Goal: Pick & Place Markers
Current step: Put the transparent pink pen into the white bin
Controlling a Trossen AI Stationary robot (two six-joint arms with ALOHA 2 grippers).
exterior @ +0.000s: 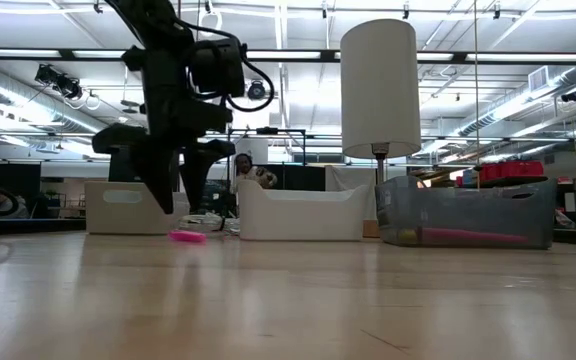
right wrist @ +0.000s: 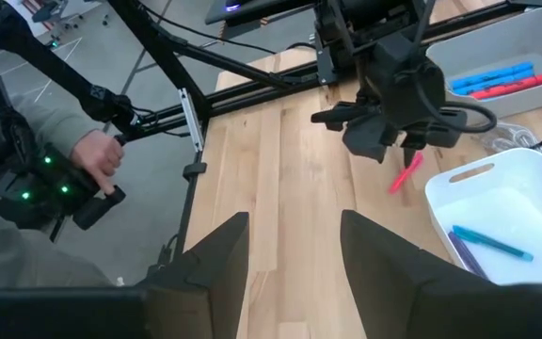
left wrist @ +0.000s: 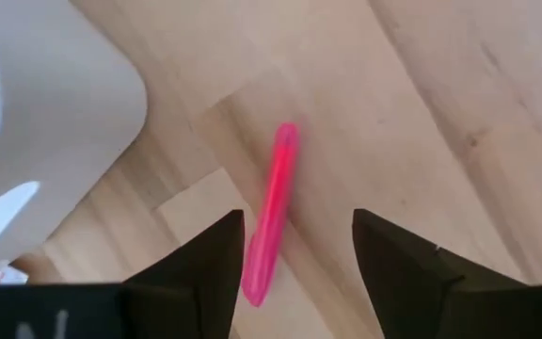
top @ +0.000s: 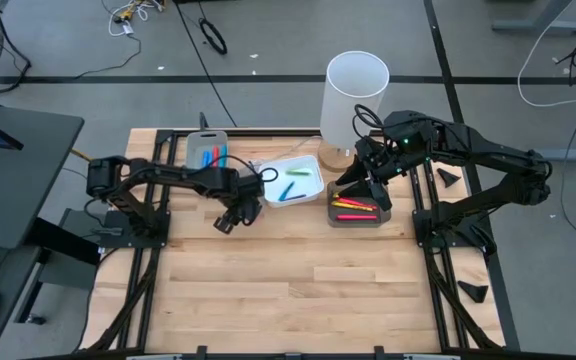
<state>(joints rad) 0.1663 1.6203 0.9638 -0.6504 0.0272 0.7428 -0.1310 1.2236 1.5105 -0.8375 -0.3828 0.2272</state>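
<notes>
One pink marker [left wrist: 271, 217] lies flat on the wooden table, just off the white tray's corner [left wrist: 111, 104]. My left gripper [left wrist: 297, 218] hovers over it, open, one finger on either side, touching nothing; in the low view the fingers [exterior: 158, 185] stand above the marker [exterior: 188, 236]. The white tray [top: 308, 165] holds green and blue markers [top: 293, 185]. The grey tray [top: 204, 140] holds blue and red ones [top: 214, 156]. The dark tray [top: 330, 205] holds pink and yellow ones [top: 353, 208]. My right gripper [top: 366, 188] is open above the dark tray.
A tall white cylinder [top: 356, 95] stands on a wooden base at the far edge, beside the right arm. The trays line the table's far half; bare wood [top: 288, 290] fills the near half. Beyond the table's near edge a person's hand [right wrist: 97, 155] holds a controller.
</notes>
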